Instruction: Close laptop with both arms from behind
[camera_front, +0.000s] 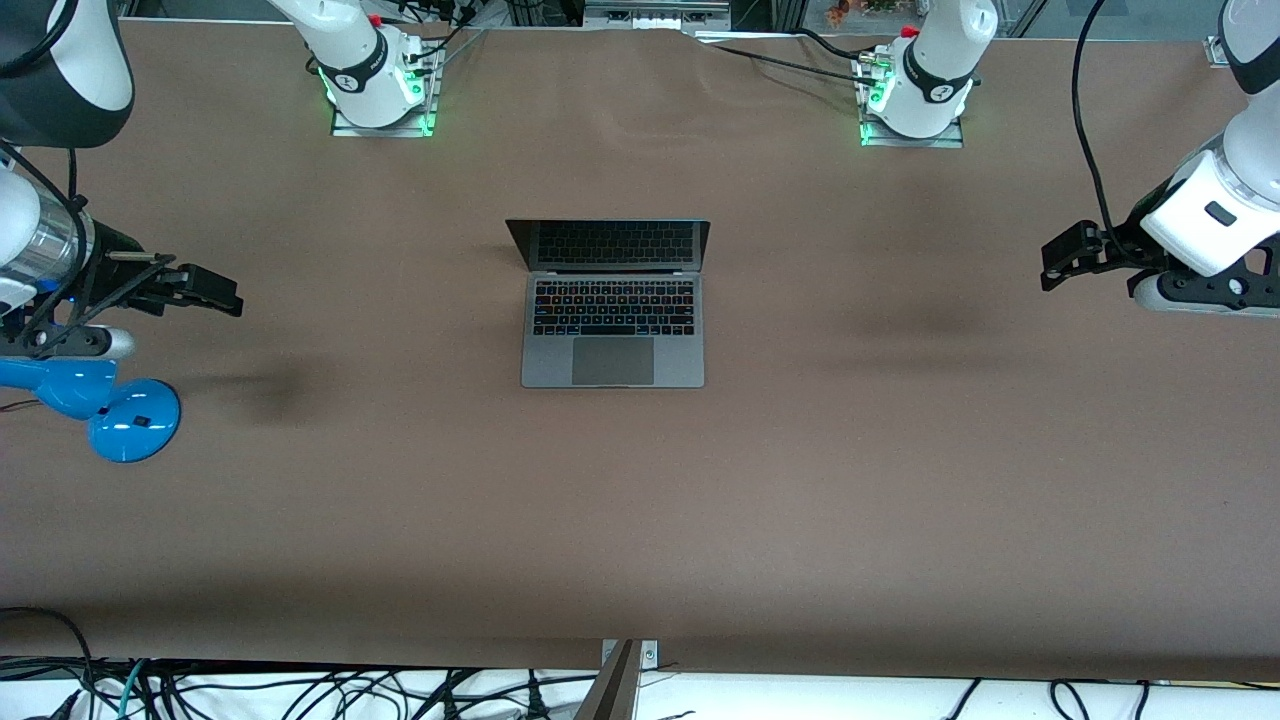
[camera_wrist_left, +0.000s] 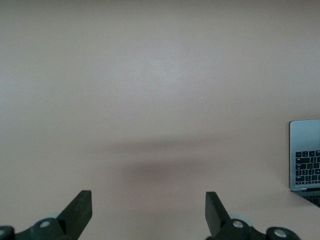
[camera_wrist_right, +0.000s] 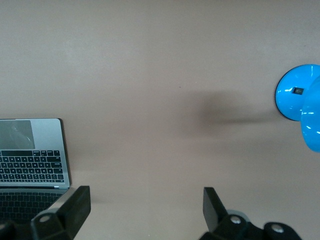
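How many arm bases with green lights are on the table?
2. The right arm's base and the left arm's base, both at the table's edge farthest from the front camera, each toward its own arm's end.

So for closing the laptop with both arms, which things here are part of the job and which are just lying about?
Part of the job:
- laptop, open, mid-table
- left tool, open, up over the left arm's end of the table
- right tool, open, up over the right arm's end

Just lying about:
- blue lamp-like object, at the right arm's end
- brown table, bearing it all
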